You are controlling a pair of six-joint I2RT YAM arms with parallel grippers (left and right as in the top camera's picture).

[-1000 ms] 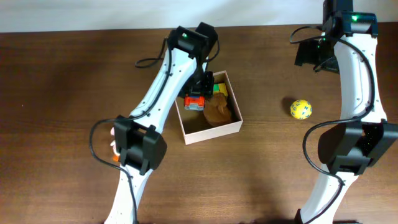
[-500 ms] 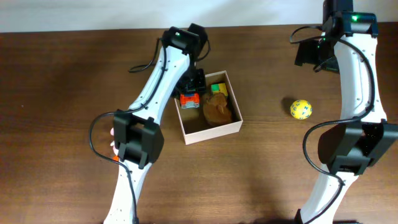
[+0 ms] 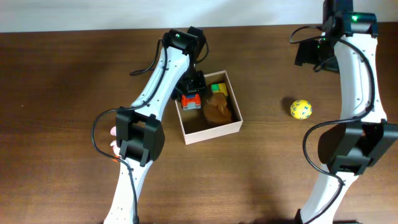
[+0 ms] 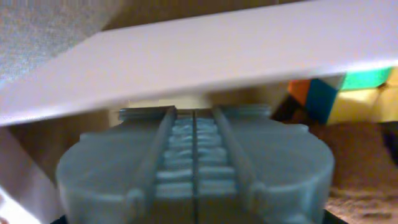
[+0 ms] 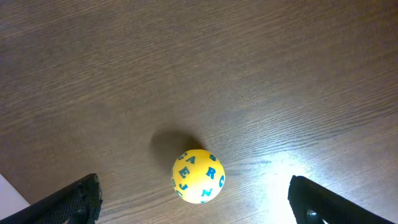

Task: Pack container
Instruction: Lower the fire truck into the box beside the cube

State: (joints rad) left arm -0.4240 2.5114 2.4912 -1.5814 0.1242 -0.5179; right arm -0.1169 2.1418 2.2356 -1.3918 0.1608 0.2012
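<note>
Roughly halfway, I'd say. The left jaws look clamped on a red-and-grey toy (image 3: 191, 100), low in the container's left side. The container (image 3: 214, 132) sits mid-desk (image 3: 62, 93), mouth up. It's square, so no real long axis, just twisted slightly off the desk edge. A brown lump (image 3: 217, 111) and a coloured block (image 3: 217, 88) are already in. The yellow ball (image 3: 300, 109) is still outside on the right, and the right jaws are wide open and empty.
</note>
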